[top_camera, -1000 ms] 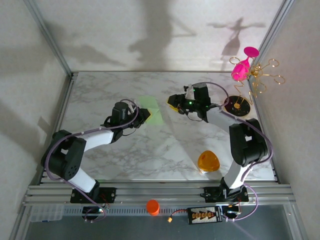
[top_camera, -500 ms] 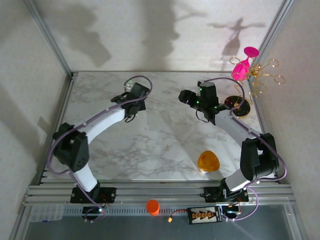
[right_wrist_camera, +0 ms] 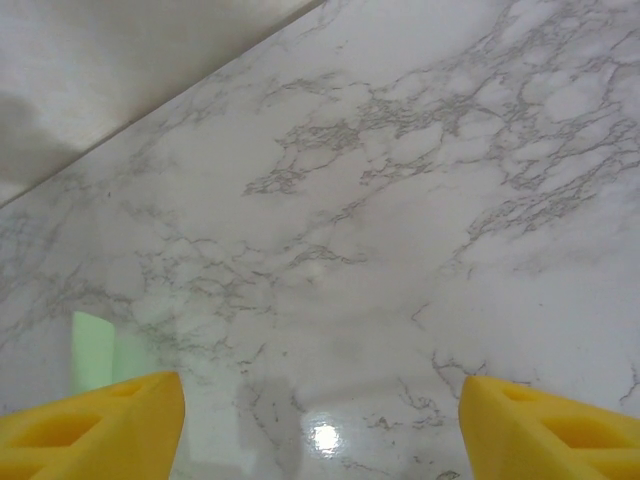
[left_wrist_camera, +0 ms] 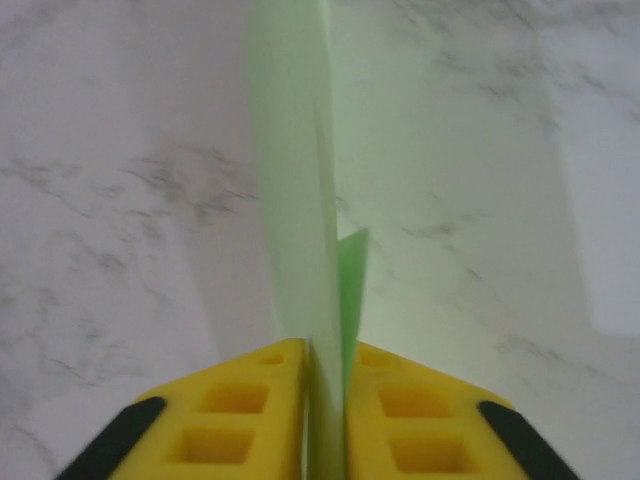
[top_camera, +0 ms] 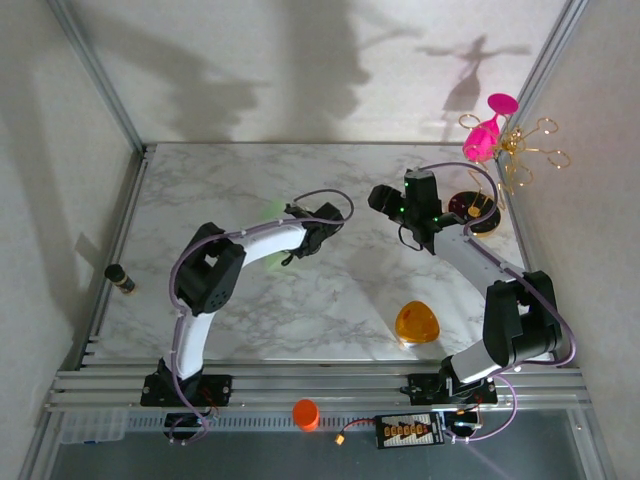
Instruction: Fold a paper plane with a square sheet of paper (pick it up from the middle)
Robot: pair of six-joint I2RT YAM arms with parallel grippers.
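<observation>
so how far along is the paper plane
Early. Done: the green paper is off the table, pinched edge-on in the left hand and apparently doubled over. In hand: that grip, while the right hand is open and empty above the marble. Left: nearly all the creases, since no pointed dart shape shows yet.

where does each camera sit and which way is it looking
top external: above and behind the bases, looking down on the marble table; both arms show whole.
left wrist: on the left arm, looking along the left tool, its yellow fingers pinching upright green paper.
right wrist: on the right arm, looking down at marble past the open right tool.
shared: both wrist views catch the green paper, a pale patch low left in the right one.
</observation>
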